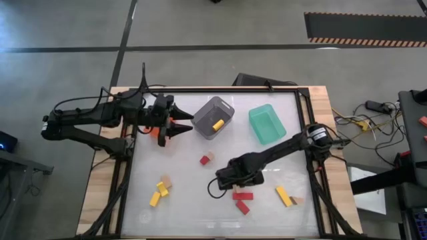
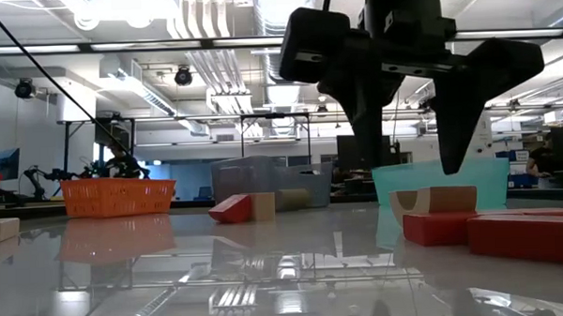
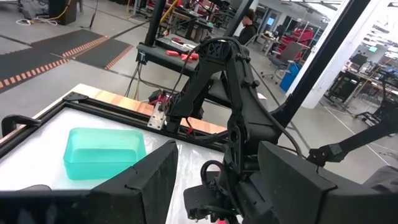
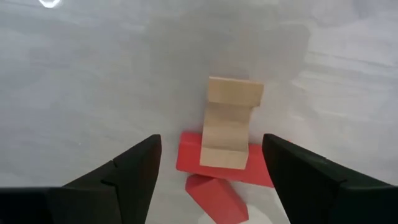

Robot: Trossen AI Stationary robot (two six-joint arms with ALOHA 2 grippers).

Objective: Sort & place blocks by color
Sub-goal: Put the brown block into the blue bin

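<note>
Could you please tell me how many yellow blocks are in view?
4 yellow blocks: one in the grey bin, two together on the table's left, one on its right. More may be hidden.

Red, yellow, tan blocks (image 1: 243,197); grey bin (image 1: 213,118), green bin (image 1: 267,125), seemingly orange basket (image 2: 117,196)

red, yellow and tan blocks (image 1: 243,197) lie scattered flat on the bench (image 1: 187,213); one yellow block (image 1: 217,125) sits in the grey bin (image 1: 203,119).

The grey concrete floor (image 1: 200,27) carries a dark line and, at 1 o'clock, a hazard-striped mat (image 1: 363,27). Ceiling light strips (image 2: 212,43) and ducts run overhead. Cables (image 1: 360,120) lie at 3 o'clock.
</note>
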